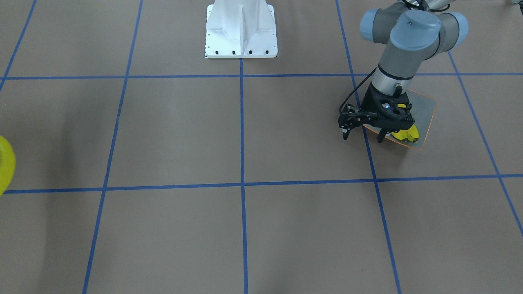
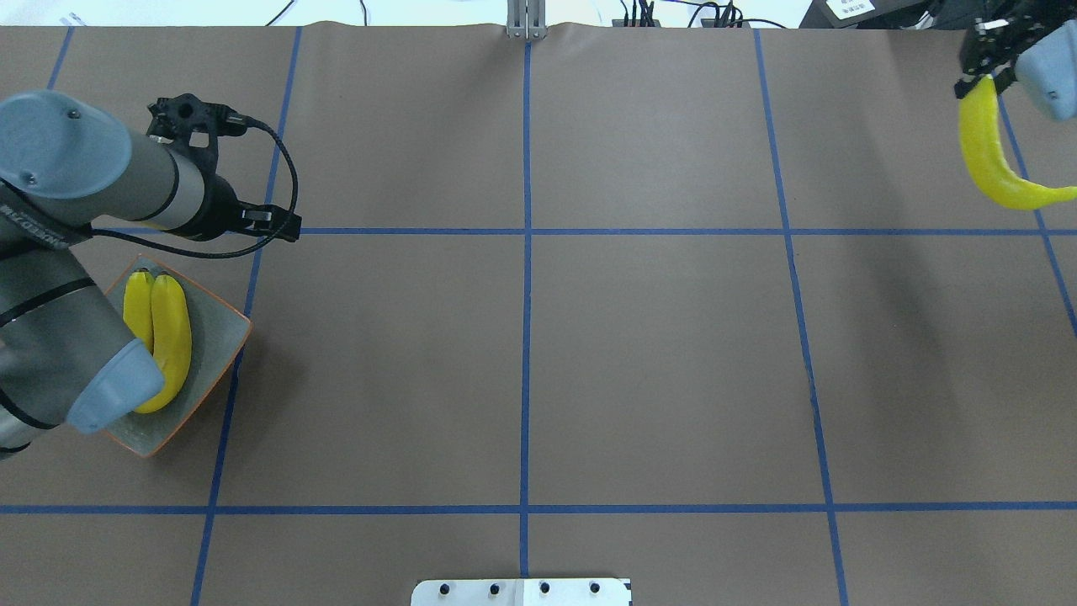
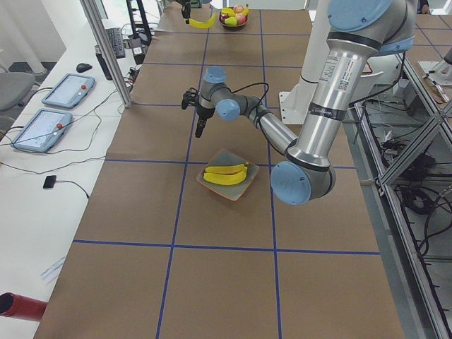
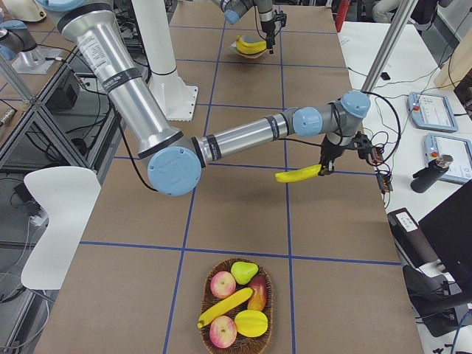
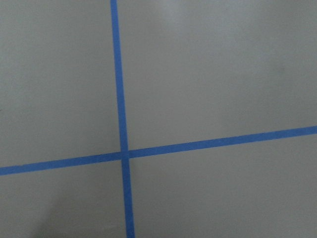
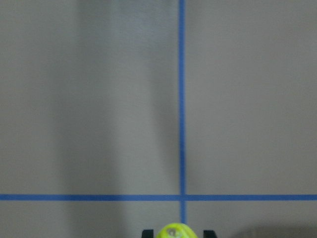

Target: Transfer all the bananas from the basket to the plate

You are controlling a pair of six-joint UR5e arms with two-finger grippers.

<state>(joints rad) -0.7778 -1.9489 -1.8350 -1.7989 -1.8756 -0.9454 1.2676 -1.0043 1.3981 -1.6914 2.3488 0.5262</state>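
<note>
The plate (image 2: 220, 335) sits at the table's left side with two bananas (image 2: 168, 337) lying side by side on it. It also shows in the front view (image 1: 428, 109). My left gripper (image 1: 363, 137) hangs open and empty just beyond the plate's far edge, above bare table. My right gripper (image 2: 980, 77) is shut on the end of a third banana (image 2: 993, 164) and holds it in the air near the table's far right side; the right side view shows this banana (image 4: 299, 175) well above the surface. One more banana (image 4: 225, 307) lies in the basket (image 4: 203, 299).
The wicker basket at the table's right end also holds apples (image 4: 223, 284), a pear (image 4: 245, 272) and another yellow fruit (image 4: 251, 323). Blue tape lines grid the brown table. The white robot base (image 1: 241, 30) stands at the robot's edge. Tablets and cables lie on a side desk (image 3: 56, 106).
</note>
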